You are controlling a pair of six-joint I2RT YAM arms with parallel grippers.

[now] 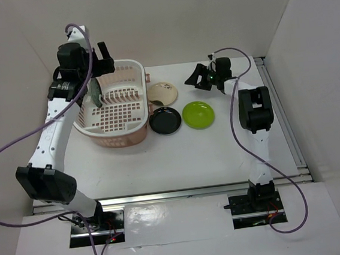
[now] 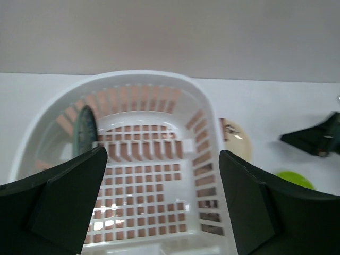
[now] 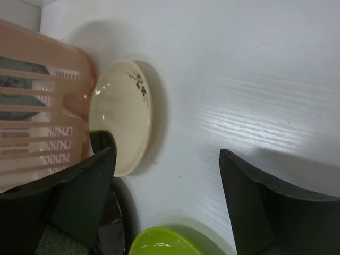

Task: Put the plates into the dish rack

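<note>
- White tabletop (image 1: 179, 157), white walls on three sides, arm bases at the near edge.
- Pose, left arm: stretched forward and up along the left side, wrist bent down over the far-left end of the dish rack (image 1: 114, 139).
- State, left gripper (image 2: 163, 154): spread wide, nothing between the fingers, poised above the rack's interior.
- Pose, right arm: upright from its base, elbow folded, forearm reaching toward the far side of the table.
- State, right gripper (image 3: 167, 154): likewise spread wide and empty, aimed left toward the cream plate (image 1: 162, 92), clear of it.
- Inside the rack: teal plate (image 2: 84, 130), standing on edge against the left wall, face turned toward the rack's middle, edge line running near to far.
- On the table, just beside the rack's right wall: cream plate; contact not determinable.
- On the near side of that, beside the rack's near-right corner: black plate (image 1: 165, 120), lying flat.
- Just right of the black one: green plate (image 1: 198, 114), lying flat.
- Top view alone: all four plates and both arm poses together.
- Left wrist view: looks along the rack's lattice floor, long axis running away from the camera.
- Right wrist view: shows a small dark sprig mark near the cream plate's rim, and the teal plate through the rack's slats.
</note>
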